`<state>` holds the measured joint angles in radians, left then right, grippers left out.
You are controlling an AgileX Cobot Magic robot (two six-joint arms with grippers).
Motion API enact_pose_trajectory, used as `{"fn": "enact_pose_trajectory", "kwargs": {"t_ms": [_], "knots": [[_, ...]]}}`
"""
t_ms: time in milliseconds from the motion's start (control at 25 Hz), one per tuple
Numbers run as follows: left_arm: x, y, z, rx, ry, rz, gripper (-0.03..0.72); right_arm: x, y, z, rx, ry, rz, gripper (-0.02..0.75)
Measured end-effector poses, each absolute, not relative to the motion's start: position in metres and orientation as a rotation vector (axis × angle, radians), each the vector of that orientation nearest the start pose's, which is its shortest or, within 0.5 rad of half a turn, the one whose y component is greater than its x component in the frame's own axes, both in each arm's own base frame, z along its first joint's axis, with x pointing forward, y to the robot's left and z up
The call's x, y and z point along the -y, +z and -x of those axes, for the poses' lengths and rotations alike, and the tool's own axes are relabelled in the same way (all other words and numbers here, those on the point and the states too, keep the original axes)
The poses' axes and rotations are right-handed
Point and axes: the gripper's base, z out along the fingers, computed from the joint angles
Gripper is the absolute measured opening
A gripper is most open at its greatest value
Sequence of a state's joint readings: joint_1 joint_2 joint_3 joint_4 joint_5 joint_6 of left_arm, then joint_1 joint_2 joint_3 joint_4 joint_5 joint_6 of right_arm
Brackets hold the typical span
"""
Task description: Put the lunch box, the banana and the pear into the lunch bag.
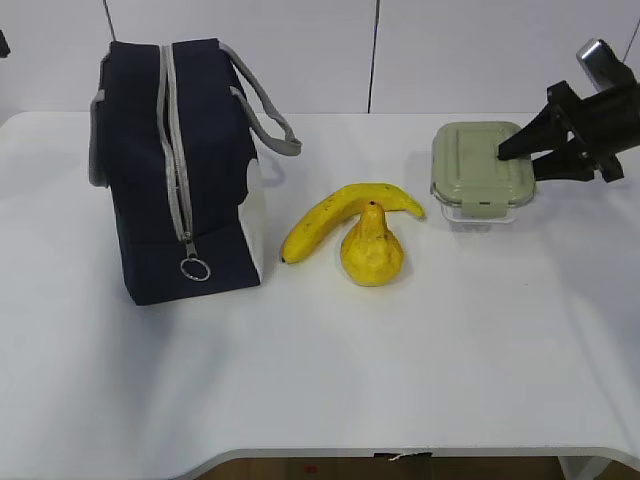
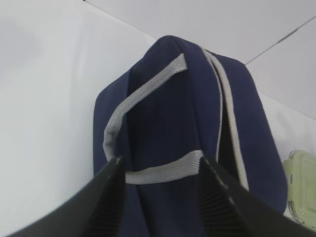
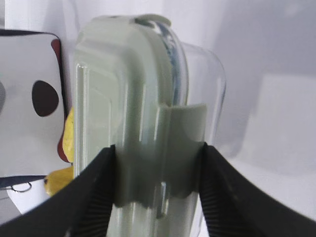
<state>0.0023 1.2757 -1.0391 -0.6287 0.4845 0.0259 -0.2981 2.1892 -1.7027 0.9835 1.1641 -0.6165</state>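
1. Four task items are seen on or above a white table [image 1: 420, 380], with the lunch bag [image 1: 180, 170] taken as the landmark: it is stood upright at the left of the exterior view, its grey zipper [image 1: 178, 160] run down the facing side to a ring pull [image 1: 195, 269] near the bottom.
2. Grey strap handles [image 1: 270, 120] are draped off the bag's top toward the fruit side, and a white side patch [image 1: 254, 215] is shown on that same side.
3. Just to the right of the bag, the banana [image 1: 340, 215] is laid on the table, one end pointed toward the bag's lower corner.
4. The pear [image 1: 372, 248] is stood upright directly in front of the banana, apparently touching it, on the side away from the bag.
5. Farther from the bag, well beyond the fruit, the lunch box [image 1: 482, 172] is held up off the table with its pale green lid on.
6. The right gripper [image 1: 515, 155] is positioned at the box's far end from the bag; in the right wrist view its two fingers [image 3: 94, 192] are pressed against either side of the lid's latch tab, so the jaws are closed on the lunch box.
7. The left gripper [image 2: 160, 187] is held above the bag's handle end, its jaws spread apart with nothing gripped between them.
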Motion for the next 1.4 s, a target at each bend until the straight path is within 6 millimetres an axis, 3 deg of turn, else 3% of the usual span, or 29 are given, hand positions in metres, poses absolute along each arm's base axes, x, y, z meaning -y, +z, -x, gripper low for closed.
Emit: {"fn": "enact_pose_trajectory", "kwargs": {"t_ms": [240, 560, 920, 1160, 1280, 1400], "knots": [[0.029, 0.345, -0.297, -2.146, -0.659, 0.377, 0.367, 0.066, 0.218, -0.453, -2.505, 1.097, -0.174, 0.390], [0.038, 0.338, -0.347, -2.207, -0.752, 0.292, 0.382, 0.065, 0.232, -0.449, -2.497, 1.079, -0.164, 0.389], [0.044, 0.313, -0.391, -2.283, -0.821, 0.228, 0.403, 0.065, 0.233, -0.449, -2.498, 1.078, -0.164, 0.389], [0.056, 0.296, -0.402, -2.328, -0.831, 0.182, 0.400, 0.065, 0.233, -0.449, -2.498, 1.078, -0.164, 0.389], [0.064, 0.288, -0.404, -2.349, -0.841, 0.170, 0.319, 0.065, 0.233, -0.449, -2.498, 1.078, -0.164, 0.389], [0.064, 0.288, -0.404, -2.350, -0.840, 0.167, 0.155, 0.065, 0.233, -0.449, -2.498, 1.078, -0.164, 0.389]]}}
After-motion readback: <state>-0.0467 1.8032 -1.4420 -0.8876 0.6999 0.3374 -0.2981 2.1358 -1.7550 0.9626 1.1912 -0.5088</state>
